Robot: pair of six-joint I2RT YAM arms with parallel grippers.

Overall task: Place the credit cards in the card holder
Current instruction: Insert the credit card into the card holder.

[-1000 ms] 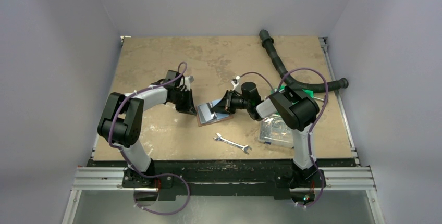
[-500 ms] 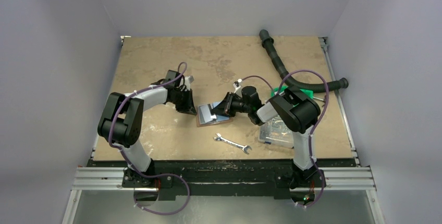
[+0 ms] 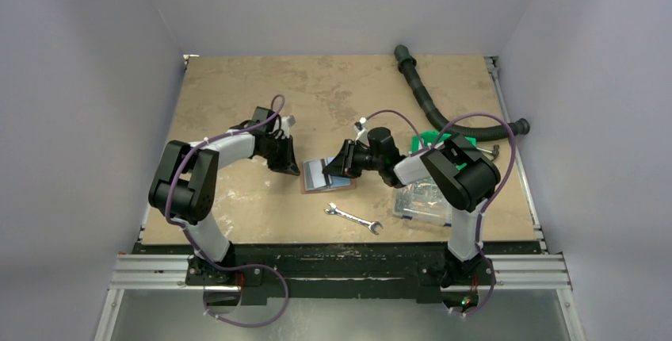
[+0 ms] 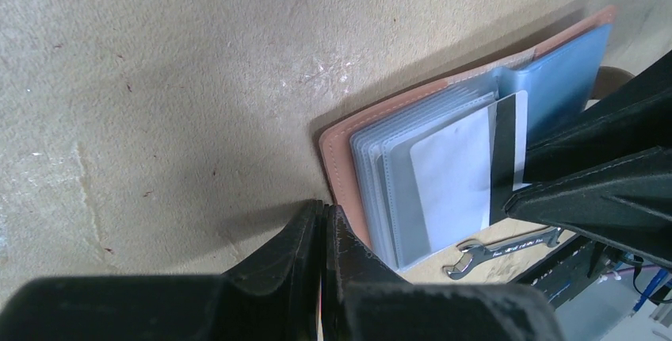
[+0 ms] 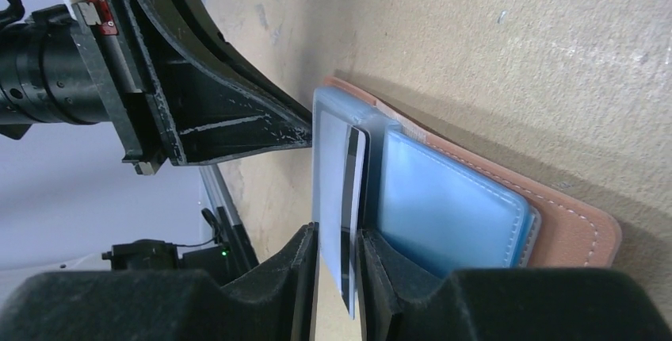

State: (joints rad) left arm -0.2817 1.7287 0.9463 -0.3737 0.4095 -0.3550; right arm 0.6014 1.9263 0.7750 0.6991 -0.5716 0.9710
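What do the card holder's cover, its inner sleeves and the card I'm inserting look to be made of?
Card holder: matte reddish-brown leather or imitation, judging by its stitched rim. Inner sleeves: thin translucent plastic, slightly glossy, stacked like pages. Card between the right fingers: probably rigid plastic, white with a black stripe; it juts out unbent.

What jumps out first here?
The right gripper's fingers are parted around a white credit card with a black stripe over the clear sleeves of the open brown card holder, in the middle of the table. The left gripper is shut on its edge. A wrench lies just nearer the arms.
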